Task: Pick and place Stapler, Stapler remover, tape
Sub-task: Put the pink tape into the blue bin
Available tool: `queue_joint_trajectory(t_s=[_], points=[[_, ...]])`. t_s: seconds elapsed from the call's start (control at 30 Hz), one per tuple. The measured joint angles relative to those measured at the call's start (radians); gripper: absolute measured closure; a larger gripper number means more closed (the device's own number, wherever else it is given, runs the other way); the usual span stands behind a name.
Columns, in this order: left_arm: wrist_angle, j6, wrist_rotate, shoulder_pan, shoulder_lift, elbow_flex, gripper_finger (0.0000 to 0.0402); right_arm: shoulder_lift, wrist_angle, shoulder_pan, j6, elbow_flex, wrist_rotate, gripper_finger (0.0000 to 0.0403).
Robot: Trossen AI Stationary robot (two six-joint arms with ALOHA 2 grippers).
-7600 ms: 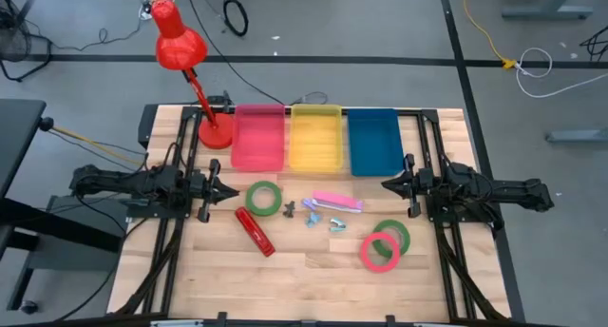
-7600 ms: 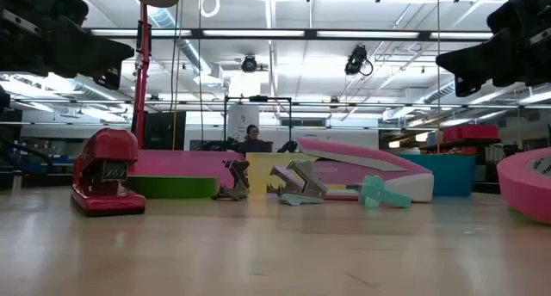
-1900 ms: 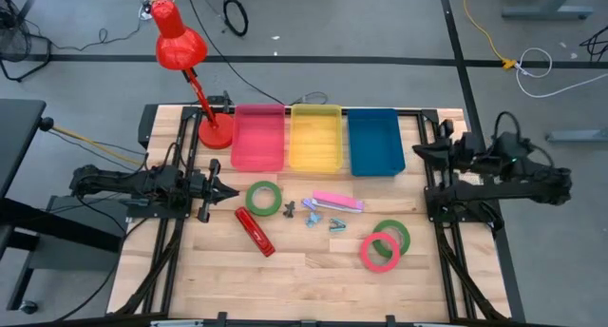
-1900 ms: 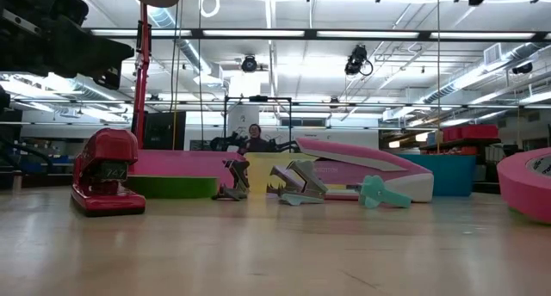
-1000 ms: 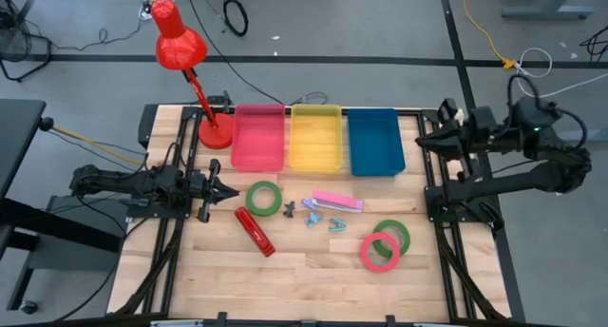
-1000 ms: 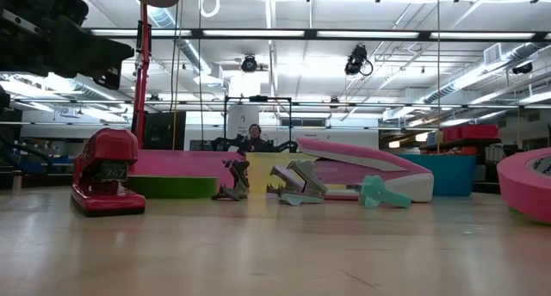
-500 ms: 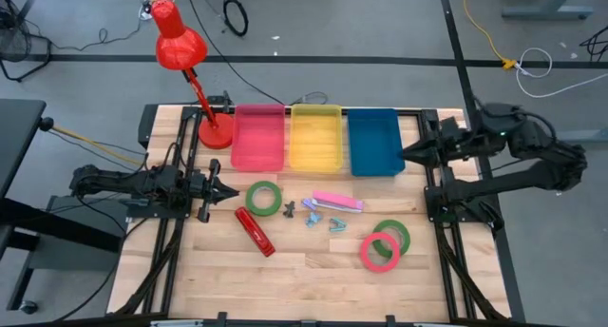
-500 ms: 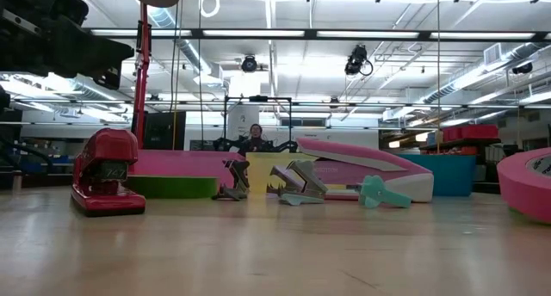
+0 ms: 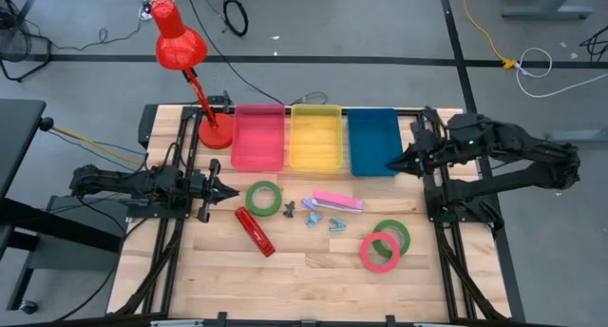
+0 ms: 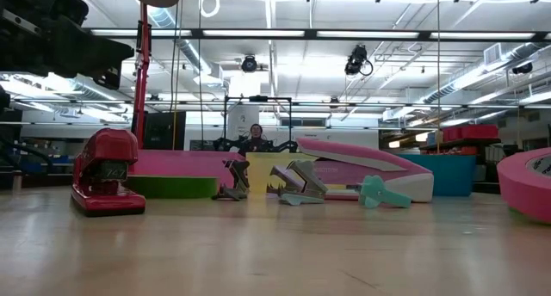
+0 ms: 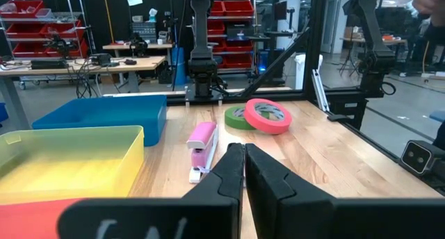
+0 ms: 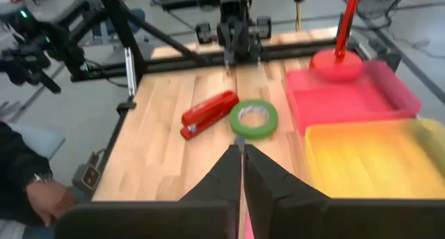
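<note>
A red stapler (image 9: 256,231) lies flat on the wooden table, and a pink stapler (image 9: 337,201) lies near the middle. Small staple removers (image 9: 311,213) sit between them. One green tape ring (image 9: 263,198) lies left of centre. Another green ring (image 9: 391,235) and a red-pink ring (image 9: 380,252) lie overlapping at the right. My left gripper (image 9: 228,189) waits shut and level at the table's left side. My right gripper (image 9: 391,163) hangs shut in the air by the blue bin's right edge, tipped down toward the table, with nothing between its fingers.
Pink (image 9: 258,137), yellow (image 9: 316,137) and blue (image 9: 374,142) bins stand in a row along the far edge. A red desk lamp (image 9: 180,47) stands at the far left corner. Black rails run down both sides of the table. A person's hand (image 12: 42,197) shows beyond the table.
My right gripper has risen beside the blue bin's right edge. It has tipped nose-down and stayed shut. Nothing on the table has moved.
</note>
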Motion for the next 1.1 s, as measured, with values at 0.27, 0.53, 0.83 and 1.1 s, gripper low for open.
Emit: queue_joint_trajectory(t_s=[0.27, 0.53, 0.83, 1.1], points=[[0.000, 0.000, 0.000, 0.000, 0.000, 0.000, 0.0381, -0.001, 0.023, 0.076, 0.113, -0.141, 0.016, 0.0399], [0.000, 0.000, 0.000, 0.000, 0.000, 0.000, 0.0381, -0.001, 0.039, 0.183, 0.207, -0.223, 0.017, 0.0401], [0.000, 0.000, 0.000, 0.000, 0.000, 0.000, 0.0381, 0.013, 0.032, 0.314, 0.318, -0.257, 0.004, 0.0401], [0.000, 0.000, 0.000, 0.000, 0.000, 0.000, 0.0381, 0.096, 0.040, 0.421, 0.336, -0.257, -0.002, 0.0401]])
